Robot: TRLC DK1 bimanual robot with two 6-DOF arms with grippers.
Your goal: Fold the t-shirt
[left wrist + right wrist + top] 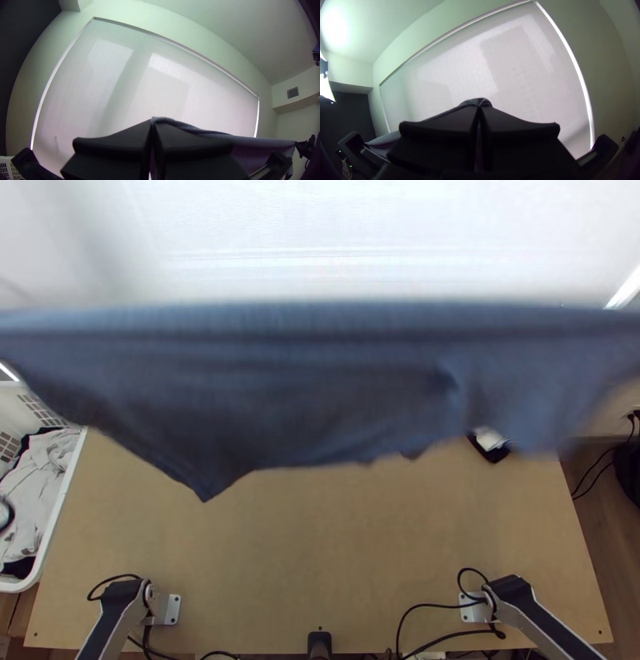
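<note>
The blue t-shirt hangs stretched wide above the table in the top view, its upper edge nearly straight and its lower edge uneven, dipping to a corner at left. In the left wrist view my left gripper is shut on a bit of the t-shirt, and the cloth runs taut off toward the other arm. My right gripper is shut on another part of the t-shirt in the right wrist view. The shirt's lower part is blurred at the right in the top view.
Under the shirt lies the wooden table. A white basket with clothes stands at its left. A small black and white item rests toward the table's far right. Cables run along the near edge.
</note>
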